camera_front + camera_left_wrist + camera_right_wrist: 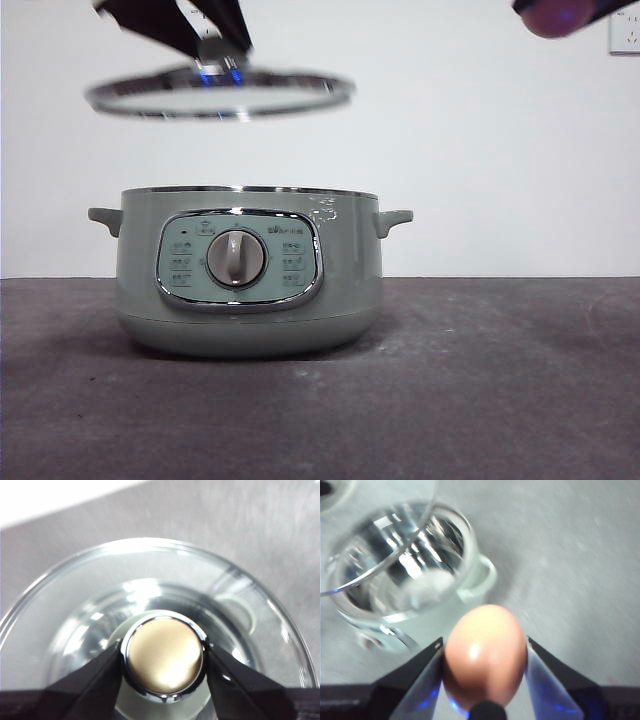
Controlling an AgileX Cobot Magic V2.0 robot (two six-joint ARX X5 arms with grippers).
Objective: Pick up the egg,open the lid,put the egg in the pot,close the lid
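Left gripper (164,662) pinches the lid (220,95) knob, upper left above the pot (248,270). Right gripper (485,652) clamps the egg (485,652), cropped and blurred at upper right.

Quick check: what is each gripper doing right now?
Left gripper: shut on the domed glass lid.
Right gripper: shut on the reddish-brown egg.

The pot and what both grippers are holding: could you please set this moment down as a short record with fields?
pot: on the table, open, dial facing the front camera
lid: lifted clear above the pot, tilted slightly
left gripper: shut on the lid's knob
egg: held in the air, beside and above the pot, not yet in it
right gripper: shut on the egg
steps left: put egg in pot, close lid
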